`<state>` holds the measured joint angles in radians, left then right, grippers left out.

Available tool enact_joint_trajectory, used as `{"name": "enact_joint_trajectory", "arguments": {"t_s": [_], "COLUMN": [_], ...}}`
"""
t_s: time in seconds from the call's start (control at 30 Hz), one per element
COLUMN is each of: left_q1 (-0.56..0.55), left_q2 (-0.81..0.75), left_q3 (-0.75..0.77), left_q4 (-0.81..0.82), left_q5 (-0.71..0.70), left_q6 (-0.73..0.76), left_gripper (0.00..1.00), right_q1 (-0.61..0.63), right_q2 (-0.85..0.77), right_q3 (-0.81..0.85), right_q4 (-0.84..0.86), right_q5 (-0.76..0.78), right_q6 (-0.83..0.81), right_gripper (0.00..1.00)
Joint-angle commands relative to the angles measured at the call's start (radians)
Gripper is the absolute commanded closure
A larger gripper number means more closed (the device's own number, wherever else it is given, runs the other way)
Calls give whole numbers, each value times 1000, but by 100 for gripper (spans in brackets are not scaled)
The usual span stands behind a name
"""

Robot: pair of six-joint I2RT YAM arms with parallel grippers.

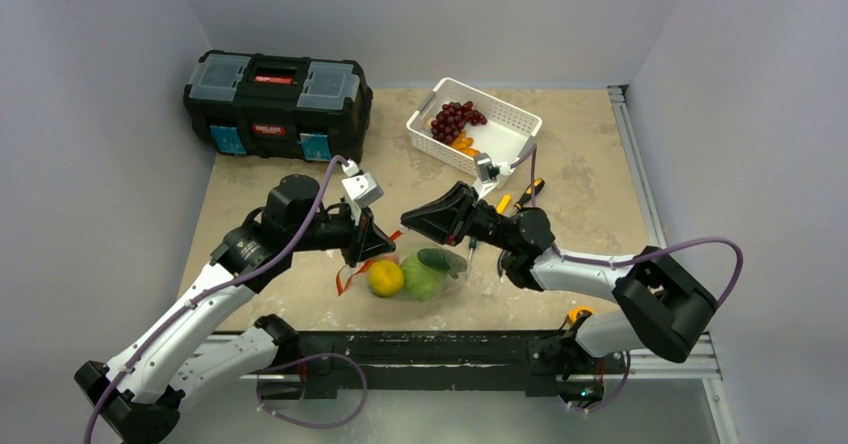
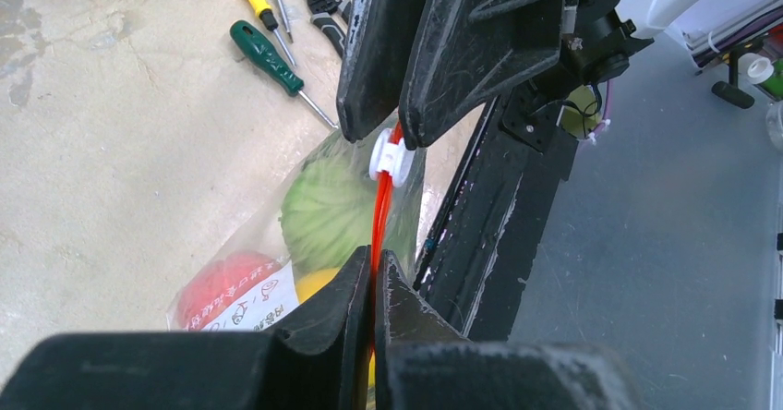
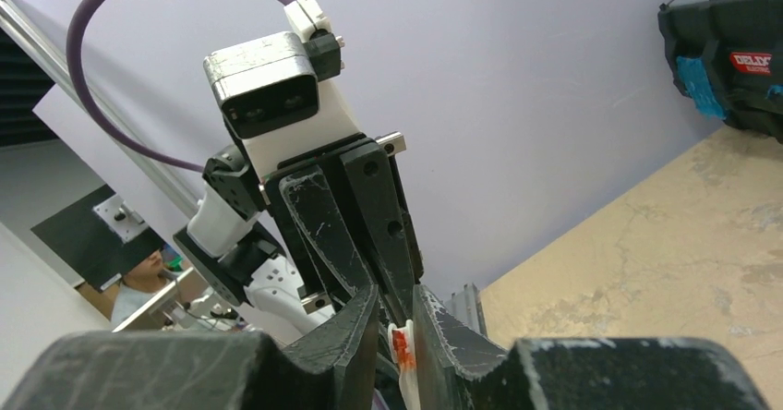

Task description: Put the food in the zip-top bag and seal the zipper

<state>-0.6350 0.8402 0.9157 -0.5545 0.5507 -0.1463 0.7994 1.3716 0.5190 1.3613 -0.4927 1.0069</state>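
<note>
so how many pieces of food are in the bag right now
4 show: a yellow-orange citrus, a light-green cabbage right beside it, a dark green cucumber behind the cabbage, and a pink-red peach seen best from the left wrist. Others may be hidden.

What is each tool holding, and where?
The left tool pinches the zip-top bag's orange-red zipper strip; the right tool holds nothing yet, its fingertips at the white slider.

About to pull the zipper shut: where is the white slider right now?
Left wrist view: white slider at the right gripper's fingertips, up the zipper strip from the left gripper's pinch.
</note>
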Motion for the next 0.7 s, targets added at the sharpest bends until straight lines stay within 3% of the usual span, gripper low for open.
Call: {"name": "enact_joint_trajectory", "arguments": {"t_s": [0.0, 0.13, 0.33, 0.67], "left_q1": [12, 11, 12, 22], "left_q2": [-7, -7, -7, -7], "left_q3": [-8, -9, -7, -9], "left_q4": [51, 56, 63, 73], "left_q5": [24, 25, 27, 36], "left_q6": [-8, -13, -18, -25], "left_gripper": [100, 100, 100, 100], "right_q1": [-1, -1, 1, 12], "right_q2": [-21, -10, -5, -4], "right_q3": [-8, -6, -13, -24], "right_q4": [55, 63, 80, 74], "right_q5": [53, 45, 35, 31], "right_q6": [11, 11, 8, -10], "right_gripper": [83, 95, 82, 86]}}
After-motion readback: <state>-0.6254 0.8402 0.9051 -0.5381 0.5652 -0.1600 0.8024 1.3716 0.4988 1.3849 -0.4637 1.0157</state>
